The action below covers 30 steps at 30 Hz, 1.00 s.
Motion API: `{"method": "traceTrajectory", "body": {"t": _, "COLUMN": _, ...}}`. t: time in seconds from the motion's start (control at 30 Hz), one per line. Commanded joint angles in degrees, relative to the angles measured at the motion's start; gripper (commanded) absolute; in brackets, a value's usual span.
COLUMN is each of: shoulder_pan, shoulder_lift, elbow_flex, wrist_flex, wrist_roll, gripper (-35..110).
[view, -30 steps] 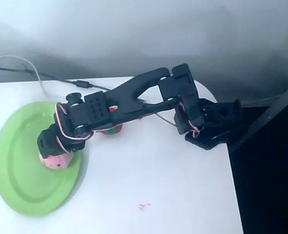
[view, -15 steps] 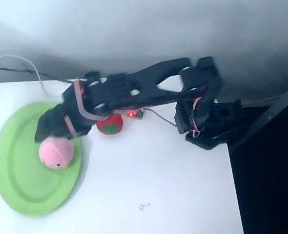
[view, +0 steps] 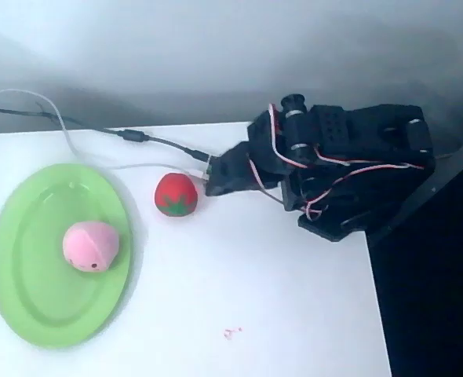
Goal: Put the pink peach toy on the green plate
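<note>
On the white table (view: 278, 314), overhead view, contents as follows.

Item: small round soft pink peach toy (view: 91, 245), paler on one side, tiny dark dot low on its near face. Location: resting on the large light-green oval plastic plate (view: 27, 283) with raised rim, toward the plate's right half, inside the rim. Nothing touches it. Judged by position, the placing looks done.

Handling note: likely light and squashy, liable to roll on the smooth plate; if taken up again, a grip across its widest middle from above would suit, with modest squeeze.

Item: red round toy with green leaf mark (view: 176, 195), on the table just right of the plate, apart from the rim.

Item: black robot arm, folded at far right over its base, white and red wires looped along it. Its gripper (view: 220, 177) points left toward the red toy, near but seemingly not touching. It holds nothing; how wide the jaws stand cannot be told, as the tip reads as one dark mass.

Item: cables (view: 74, 129), dark and pale, running in from far left.

Obscured: fingertips indistinct; table's right edge drops into dark; small reddish speck near the front unidentifiable.
</note>
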Motion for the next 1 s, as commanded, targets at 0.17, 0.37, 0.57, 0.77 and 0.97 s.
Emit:
{"method": "traceTrajectory", "body": {"t": 0.17, "shoulder_pan": -2.4, "shoulder_lift": 14.5, "elbow_flex": 19.6, "wrist_flex": 0.0, "wrist_roll": 0.2, "gripper": 0}}
{"method": "traceTrajectory", "body": {"t": 0.37, "shoulder_pan": -0.5, "shoulder_lift": 18.8, "elbow_flex": 29.7, "wrist_flex": -7.5, "wrist_roll": -2.5, "gripper": 0}}
{"method": "traceTrajectory", "body": {"t": 0.57, "shoulder_pan": 0.0, "shoulder_lift": 19.1, "elbow_flex": 31.8, "wrist_flex": -2.0, "wrist_roll": -7.1, "gripper": 0}}
{"method": "traceTrajectory", "body": {"t": 0.77, "shoulder_pan": -0.4, "shoulder_lift": 19.2, "elbow_flex": 31.8, "wrist_flex": 3.3, "wrist_roll": -9.1, "gripper": 0}}
{"method": "traceTrajectory", "body": {"t": 0.97, "shoulder_pan": -0.5, "shoulder_lift": 19.2, "elbow_flex": 31.9, "wrist_flex": 3.3, "wrist_roll": -9.3, "gripper": 0}}
